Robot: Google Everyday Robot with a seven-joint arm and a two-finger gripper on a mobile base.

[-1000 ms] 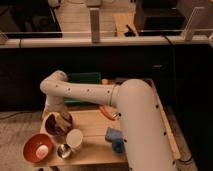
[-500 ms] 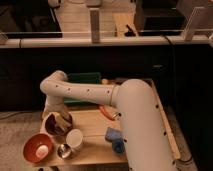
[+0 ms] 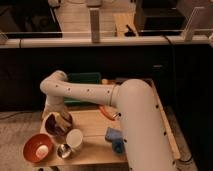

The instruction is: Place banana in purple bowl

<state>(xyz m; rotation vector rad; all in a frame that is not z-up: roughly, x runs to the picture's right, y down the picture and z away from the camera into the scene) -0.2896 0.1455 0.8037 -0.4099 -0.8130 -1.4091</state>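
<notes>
**Hand (image 3: pixel 59 116) low over the purple bowl (image 3: pixel 50 132)**

Hand at the lower left of the frame, reaching down from the white arm (image 3: pixel 131 107), whose elbow bends at the left centre. It sits right at the purple bowl's upper edge, and whether it is wide, narrow or holding anything cannot be told. A pale tan piece that looks like the banana (image 3: pixel 64 120) shows inside the bowl's right part, just beside the hand; gripped or lying loose, I cannot tell.

Just right of the bowl and lower stands a white cup (image 3: pixel 75 138), with a small shiny metal cup (image 3: pixel 63 150) below it. An orange bowl (image 3: pixel 30 148) sits at the lower left corner of the wooden bench (image 3: pixel 92 150). Further right lie an orange-red elongated item (image 3: pixel 107 113) and, lower, a blue object (image 3: pixel 114 138) against the arm. A green tray (image 3: pixel 85 79) lies behind the arm toward the frame's centre.
</notes>
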